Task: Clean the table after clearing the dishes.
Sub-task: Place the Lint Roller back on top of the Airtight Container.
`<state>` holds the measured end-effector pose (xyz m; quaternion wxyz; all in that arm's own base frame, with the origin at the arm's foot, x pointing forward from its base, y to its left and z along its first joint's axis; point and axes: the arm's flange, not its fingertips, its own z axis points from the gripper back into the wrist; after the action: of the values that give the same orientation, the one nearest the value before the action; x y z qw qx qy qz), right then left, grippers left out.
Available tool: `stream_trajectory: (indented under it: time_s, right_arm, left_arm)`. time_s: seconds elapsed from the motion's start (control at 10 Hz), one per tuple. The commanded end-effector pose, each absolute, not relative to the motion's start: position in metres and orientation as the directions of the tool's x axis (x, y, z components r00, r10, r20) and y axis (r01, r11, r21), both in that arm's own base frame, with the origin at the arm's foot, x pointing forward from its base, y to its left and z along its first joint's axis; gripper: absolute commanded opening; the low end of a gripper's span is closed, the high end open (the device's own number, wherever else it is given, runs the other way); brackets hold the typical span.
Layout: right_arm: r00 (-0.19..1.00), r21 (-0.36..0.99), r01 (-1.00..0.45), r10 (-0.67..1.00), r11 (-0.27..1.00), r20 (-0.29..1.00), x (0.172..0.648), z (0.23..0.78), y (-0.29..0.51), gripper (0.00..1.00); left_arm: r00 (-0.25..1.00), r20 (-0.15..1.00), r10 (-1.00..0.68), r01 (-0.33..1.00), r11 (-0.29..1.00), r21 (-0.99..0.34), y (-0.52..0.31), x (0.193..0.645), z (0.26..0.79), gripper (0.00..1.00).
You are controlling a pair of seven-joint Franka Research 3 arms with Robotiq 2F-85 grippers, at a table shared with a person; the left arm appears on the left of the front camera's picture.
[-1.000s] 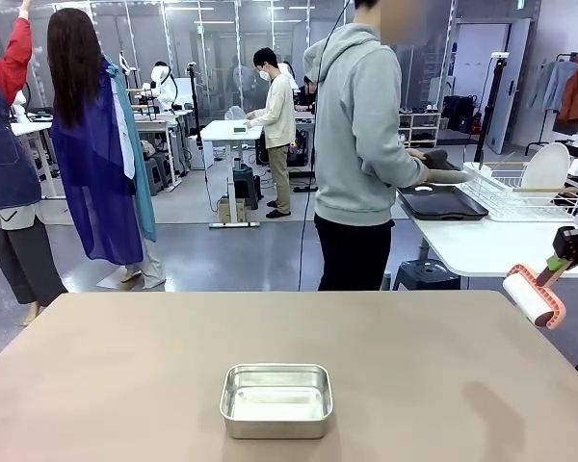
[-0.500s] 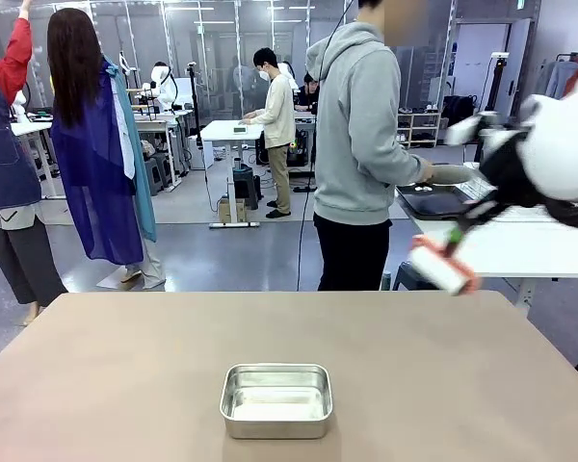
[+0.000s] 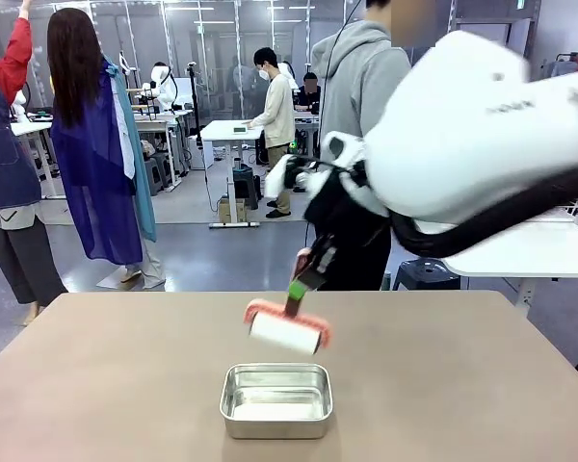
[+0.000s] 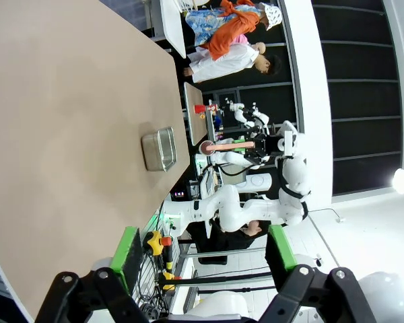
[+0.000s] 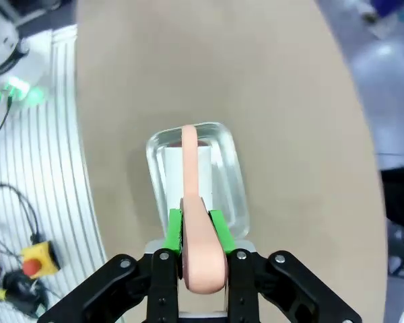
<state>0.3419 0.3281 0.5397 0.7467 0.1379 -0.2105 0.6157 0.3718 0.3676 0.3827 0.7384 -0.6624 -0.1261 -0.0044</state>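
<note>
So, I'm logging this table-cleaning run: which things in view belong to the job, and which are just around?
Part of the job:
- large taupe-brown table
- white lint roller with salmon-pink handle, gripped by the right gripper
- small rectangular steel pan, directly below the roller

Just around:
- open, empty left gripper
- person in a grey hoodie
- white side table
</note>
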Motion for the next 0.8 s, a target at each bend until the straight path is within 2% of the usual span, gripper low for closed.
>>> stream_trajectory:
  time_s: [0.0, 0.1, 0.3, 0.4, 0.5, 0.7]
  right_arm:
    - [0.069, -0.017, -0.997, 0.934, 0.08, 0.349, 0.372, 0.54, 0.337, 0.22]
    - [0.045, -0.004, -0.999, 0.958, 0.047, 0.283, 0.373, 0.526, 0.35, 0.22]
    - [0.066, 0.012, -0.998, 0.968, 0.065, 0.24, 0.385, 0.509, 0.358, 0.22]
    - [0.092, -0.066, -0.991, 0.959, 0.113, 0.267, 0.386, 0.512, 0.359, 0.22]
    - [0.078, 0.038, -0.997, 0.96, 0.07, 0.268, 0.379, 0.502, 0.351, 0.22]
    - [0.078, 0.038, -0.997, 0.96, 0.07, 0.268, 0.379, 0.502, 0.351, 0.22]
  left_arm:
    - [0.968, 0.199, 0.155, 0.179, 0.134, -0.975, 0.365, 0.365, 0.383, 0.93]
    - [0.968, 0.199, 0.155, 0.179, 0.134, -0.975, 0.365, 0.365, 0.383, 0.93]
    - [0.968, 0.199, 0.155, 0.179, 0.134, -0.975, 0.365, 0.365, 0.383, 0.93]
    - [0.968, 0.199, 0.155, 0.179, 0.134, -0.975, 0.365, 0.365, 0.383, 0.93]
    - [0.968, 0.199, 0.155, 0.179, 0.134, -0.975, 0.365, 0.365, 0.383, 0.93]
    - [0.968, 0.199, 0.155, 0.179, 0.134, -0.975, 0.365, 0.365, 0.383, 0.93]
